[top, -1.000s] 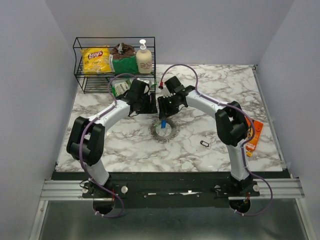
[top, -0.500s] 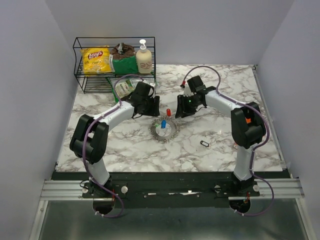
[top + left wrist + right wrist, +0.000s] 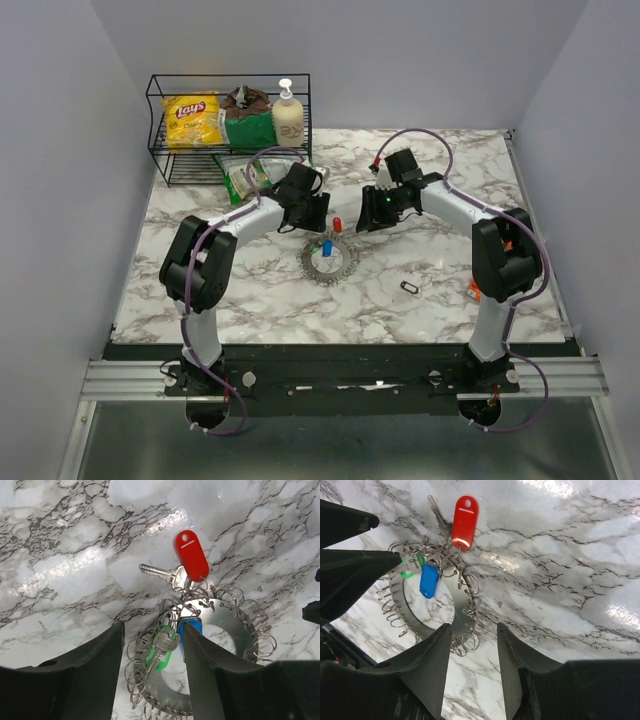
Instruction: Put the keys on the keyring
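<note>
The keyring (image 3: 329,264) is a flat metal ring edged with several small wire loops, lying mid-table. A red-tagged key (image 3: 191,555) lies at its far edge, its metal blade (image 3: 159,572) on the marble. A green-tagged key (image 3: 162,650) and a blue-tagged one (image 3: 193,625) rest on the ring. My left gripper (image 3: 152,630) hovers open over the ring's edge, the green-tagged key between its fingers and the blue tag at the right finger. My right gripper (image 3: 474,630) is open above the ring's other side (image 3: 451,616), holding nothing.
A wire basket (image 3: 228,88) at the back left holds a chip bag (image 3: 192,118), a green packet and a soap bottle (image 3: 288,115). A small black clip (image 3: 409,287) lies right of the ring. An orange packet (image 3: 474,290) peeks from behind the right arm.
The right gripper pulled back to the right off the ring, uncovering the red key. The left gripper shifted right toward the ring, its jaws narrowing a little.
</note>
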`<state>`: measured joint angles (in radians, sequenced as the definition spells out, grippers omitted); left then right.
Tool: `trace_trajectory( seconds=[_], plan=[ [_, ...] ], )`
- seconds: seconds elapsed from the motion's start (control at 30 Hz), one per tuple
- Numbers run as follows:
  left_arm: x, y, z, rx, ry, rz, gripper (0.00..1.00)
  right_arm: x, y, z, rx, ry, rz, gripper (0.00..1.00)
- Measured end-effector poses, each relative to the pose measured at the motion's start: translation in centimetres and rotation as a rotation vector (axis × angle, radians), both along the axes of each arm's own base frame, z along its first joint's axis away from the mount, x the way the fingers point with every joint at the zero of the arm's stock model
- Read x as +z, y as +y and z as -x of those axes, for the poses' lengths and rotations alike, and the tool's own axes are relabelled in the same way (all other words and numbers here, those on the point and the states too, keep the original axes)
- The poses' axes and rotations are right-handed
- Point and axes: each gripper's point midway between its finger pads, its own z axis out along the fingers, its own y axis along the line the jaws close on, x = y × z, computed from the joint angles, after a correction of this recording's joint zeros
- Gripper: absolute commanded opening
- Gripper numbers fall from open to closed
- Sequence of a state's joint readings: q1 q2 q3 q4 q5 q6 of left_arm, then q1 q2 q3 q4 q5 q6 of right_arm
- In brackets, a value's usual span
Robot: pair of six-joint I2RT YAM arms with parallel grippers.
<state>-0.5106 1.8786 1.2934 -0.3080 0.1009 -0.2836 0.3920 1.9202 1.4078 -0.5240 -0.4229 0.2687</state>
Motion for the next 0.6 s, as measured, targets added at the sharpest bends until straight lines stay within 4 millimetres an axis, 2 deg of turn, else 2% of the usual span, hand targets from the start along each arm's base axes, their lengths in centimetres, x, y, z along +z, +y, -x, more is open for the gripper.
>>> trace_trajectory(
  seconds=[0.2,0.47,0.6],
  plan=[
    [0.3,-0.6,-0.3,-0.018,-0.015,-0.003,0.52,-0.1,-0.4,-0.1,-0.008,0.003,0.001,0.50],
    [-1.2,-0.8,0.0,-0.025,0.013,-0.020,0.49,-0.2,-0.4,-0.1,-0.008,0.004,0.001,0.50],
    [-1.8,-0.9,0.2,-0.028,0.026,-0.026,0.43,-0.3,-0.4,0.0,-0.008,0.008,0.003,0.50]
  ],
)
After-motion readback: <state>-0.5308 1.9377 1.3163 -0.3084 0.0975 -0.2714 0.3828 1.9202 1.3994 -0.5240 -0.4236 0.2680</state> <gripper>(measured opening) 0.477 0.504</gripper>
